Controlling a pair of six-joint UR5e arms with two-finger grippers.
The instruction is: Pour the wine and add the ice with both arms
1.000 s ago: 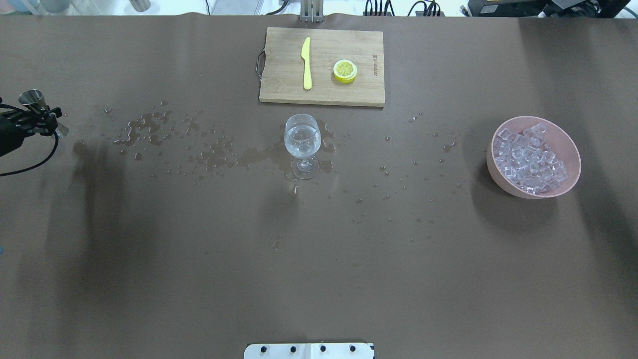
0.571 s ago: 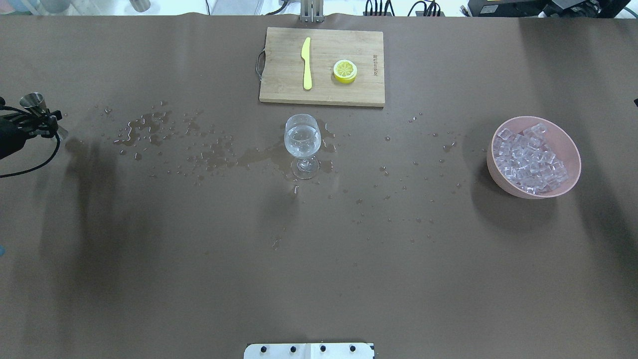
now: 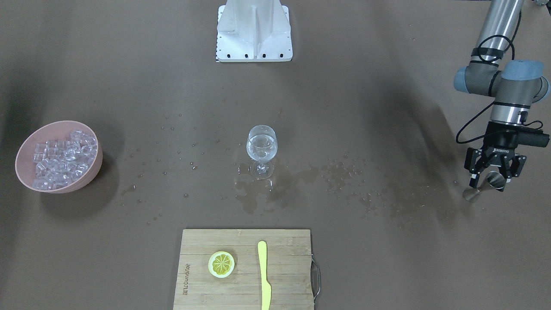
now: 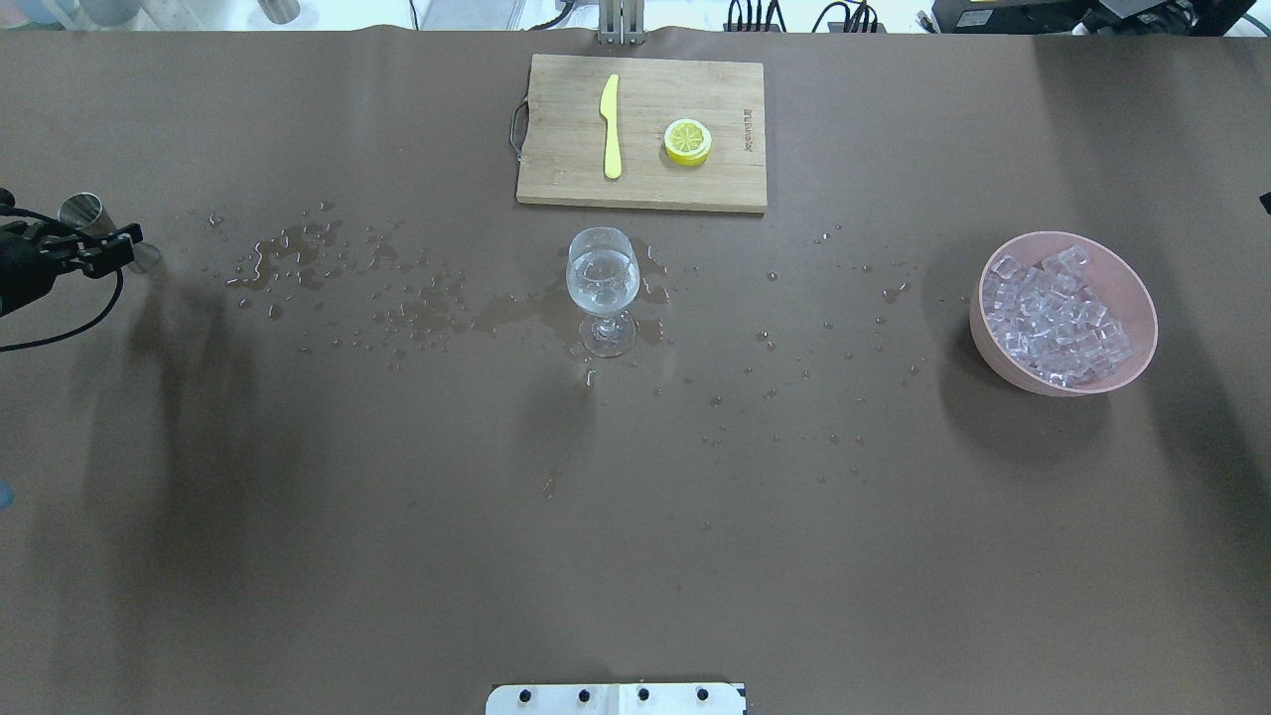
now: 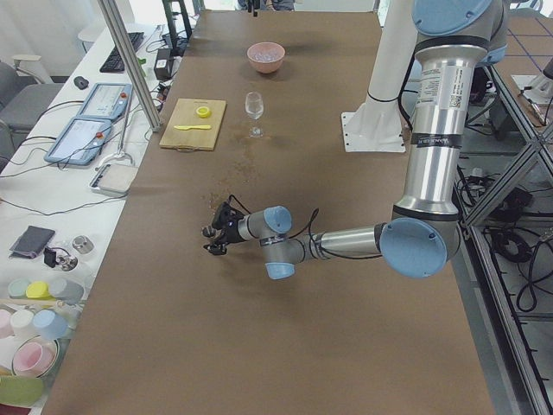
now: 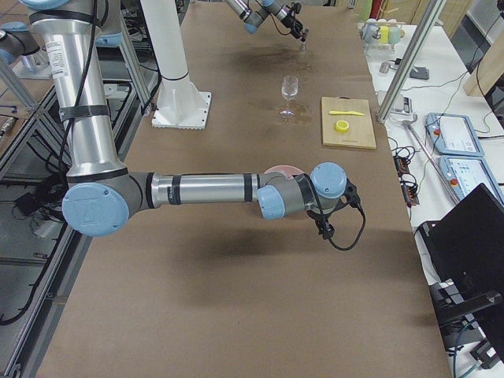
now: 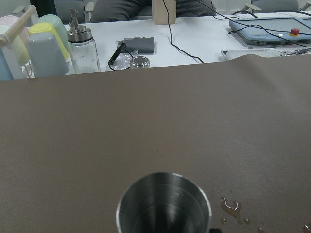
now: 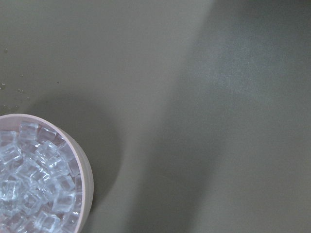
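My left gripper [image 3: 493, 177] is opening around a steel jigger [image 3: 481, 188] at the table's far left, just above the surface; it also shows in the overhead view [image 4: 101, 248]. The jigger's open mouth [image 7: 164, 206] fills the bottom of the left wrist view and looks empty. A wine glass [image 4: 602, 273] holding clear wine [image 3: 261, 144] stands mid-table. A pink bowl [image 4: 1132, 288] of ice cubes [image 4: 1058, 318] sits at the right, also in the right wrist view [image 8: 85, 179]. My right gripper [image 6: 327, 224] hovers near the bowl; it is open.
A wooden cutting board [image 4: 556, 109] at the far edge carries a yellow knife [image 4: 611, 126] and a lemon slice [image 4: 687, 140]. Spilled drops and puddles [image 4: 298, 253] spread from the left to around the glass. The white pedestal [image 3: 254, 32] stands at the near side.
My left gripper has shifted slightly right with the jigger, which now sits a little lower. The glass and the bowl have not moved.
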